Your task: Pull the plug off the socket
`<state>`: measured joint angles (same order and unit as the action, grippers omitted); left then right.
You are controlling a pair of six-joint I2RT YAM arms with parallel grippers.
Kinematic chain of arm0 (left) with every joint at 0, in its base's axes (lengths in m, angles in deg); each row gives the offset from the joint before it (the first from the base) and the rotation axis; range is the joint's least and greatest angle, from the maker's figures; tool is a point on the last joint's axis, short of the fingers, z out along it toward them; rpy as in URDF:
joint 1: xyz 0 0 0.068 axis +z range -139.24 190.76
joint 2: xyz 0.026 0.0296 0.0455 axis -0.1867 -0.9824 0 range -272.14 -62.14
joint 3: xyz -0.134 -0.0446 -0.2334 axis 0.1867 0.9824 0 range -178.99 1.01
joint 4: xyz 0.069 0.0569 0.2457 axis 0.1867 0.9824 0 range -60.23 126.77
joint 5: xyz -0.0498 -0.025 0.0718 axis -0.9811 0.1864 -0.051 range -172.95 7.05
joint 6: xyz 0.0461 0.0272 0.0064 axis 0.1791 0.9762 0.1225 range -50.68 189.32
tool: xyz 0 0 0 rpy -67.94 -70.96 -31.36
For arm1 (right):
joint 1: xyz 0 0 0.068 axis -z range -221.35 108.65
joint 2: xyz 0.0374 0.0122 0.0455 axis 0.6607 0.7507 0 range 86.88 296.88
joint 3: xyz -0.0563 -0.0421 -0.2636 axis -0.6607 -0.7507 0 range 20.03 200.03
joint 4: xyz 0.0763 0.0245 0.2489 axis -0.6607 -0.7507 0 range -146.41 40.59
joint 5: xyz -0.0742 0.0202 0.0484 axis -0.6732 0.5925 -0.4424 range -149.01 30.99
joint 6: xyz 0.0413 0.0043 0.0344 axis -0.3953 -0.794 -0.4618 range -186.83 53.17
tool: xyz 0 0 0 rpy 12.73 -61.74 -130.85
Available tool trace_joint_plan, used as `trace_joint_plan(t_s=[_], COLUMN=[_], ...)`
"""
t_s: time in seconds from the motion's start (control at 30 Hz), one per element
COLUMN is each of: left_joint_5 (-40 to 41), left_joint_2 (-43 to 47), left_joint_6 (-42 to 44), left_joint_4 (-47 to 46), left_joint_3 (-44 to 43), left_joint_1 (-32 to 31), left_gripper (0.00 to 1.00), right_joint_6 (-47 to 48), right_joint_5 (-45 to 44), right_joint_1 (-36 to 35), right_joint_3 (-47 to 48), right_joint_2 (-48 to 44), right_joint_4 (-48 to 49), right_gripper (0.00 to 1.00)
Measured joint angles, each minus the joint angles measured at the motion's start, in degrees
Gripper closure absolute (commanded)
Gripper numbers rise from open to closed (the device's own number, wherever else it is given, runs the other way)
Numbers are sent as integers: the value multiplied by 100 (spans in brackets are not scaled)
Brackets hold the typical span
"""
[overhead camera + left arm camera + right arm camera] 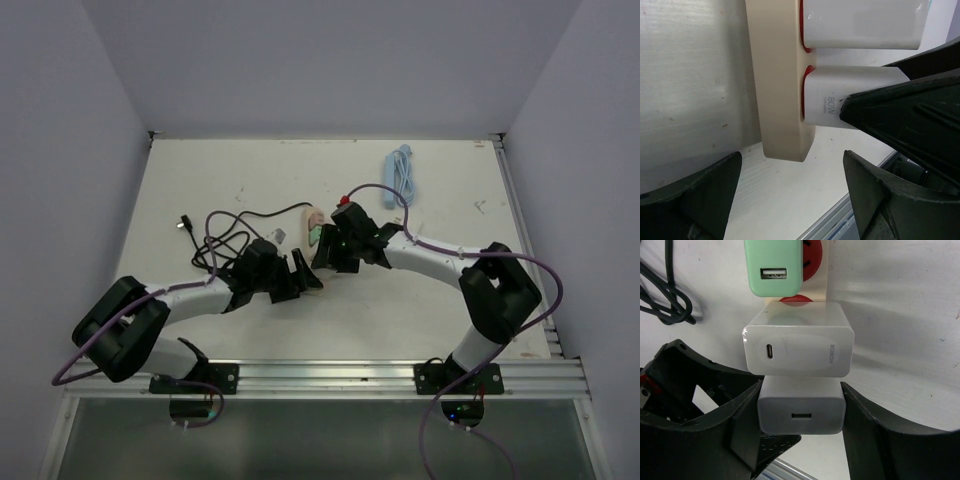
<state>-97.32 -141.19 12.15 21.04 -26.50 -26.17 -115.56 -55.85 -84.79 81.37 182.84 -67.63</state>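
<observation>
plug: smooth white rounded block, seated in glossy cream socket strip, last slot at 6 o'clock in the right wrist view | right claw: narrowed onto plug, touching both its sides | left claw: spread wide, holding nothing, strip end at its 12 o'clock | bench: scuffed white, pale walls around

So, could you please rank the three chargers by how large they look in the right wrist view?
1. HONOR charger
2. plain white charger
3. green charger, though cropped and farther off, so unsure.
</observation>
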Motion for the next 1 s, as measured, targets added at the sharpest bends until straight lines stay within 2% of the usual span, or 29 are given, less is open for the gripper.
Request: trace_joint_plan(t_s=[0.2,0.7,0.77,1.0], left_joint_5=[190,195,195,210], left_joint_2=[-188,-813,-881,-951], left_joint_6=[-155,-72,-17,111], left_joint_4=[-398,-2050,-2179,-2302], left_joint_3=[39,306,328,455], left_joint_1=[-105,-109,-109,-107], left_gripper=[26,32,43,59], right_joint_6=[-221,-520,-531,-518], right_joint_5=[304,789,855,1032], right_joint_1=[160,398,431,538], right_joint_3=[-306,-798,-835,-931], right_joint_2=[-92,-166,-168,-186], right_joint_4=[400,1196,1259,1386], right_gripper=[100,100,100,100])
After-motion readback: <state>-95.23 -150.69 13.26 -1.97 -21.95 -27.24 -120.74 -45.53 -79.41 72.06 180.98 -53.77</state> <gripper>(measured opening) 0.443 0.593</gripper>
